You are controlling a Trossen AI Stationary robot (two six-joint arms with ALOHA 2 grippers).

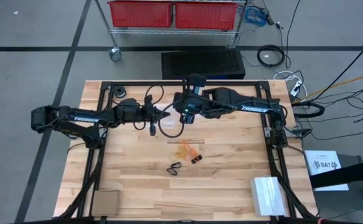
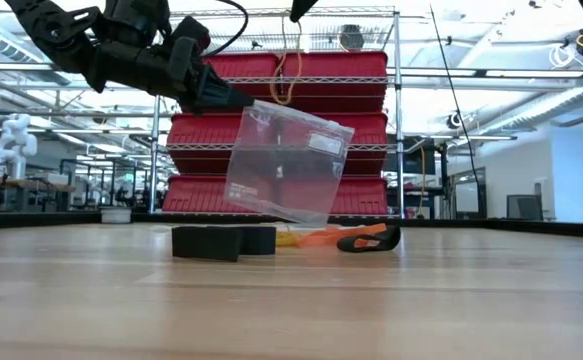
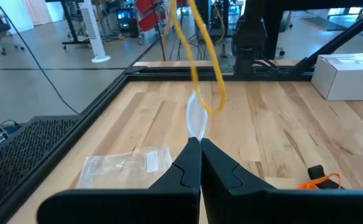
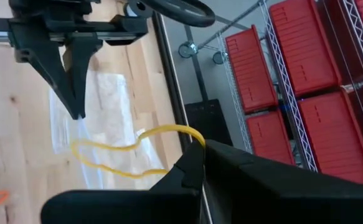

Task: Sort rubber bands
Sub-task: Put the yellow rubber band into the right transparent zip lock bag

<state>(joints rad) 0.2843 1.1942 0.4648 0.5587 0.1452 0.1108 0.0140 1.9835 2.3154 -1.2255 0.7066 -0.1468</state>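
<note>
Above the desk's point(image 1: 137, 174) middle, our left tool point(image 3: 199, 144) pinches a clear bag point(image 2: 286, 160); our right tool point(image 4: 201, 149), clamping a yellow band point(image 4: 116, 158), must thread it inside.

Both grippers meet above the table's point(image 1: 137, 180) far middle: the left gripper point(image 1: 165, 114) holds a bag point(image 2: 289, 162) hanging clear, the right gripper point(image 1: 185, 117) just beside it. Rubber bands point(image 1: 189, 151) lie nearer centre
</note>
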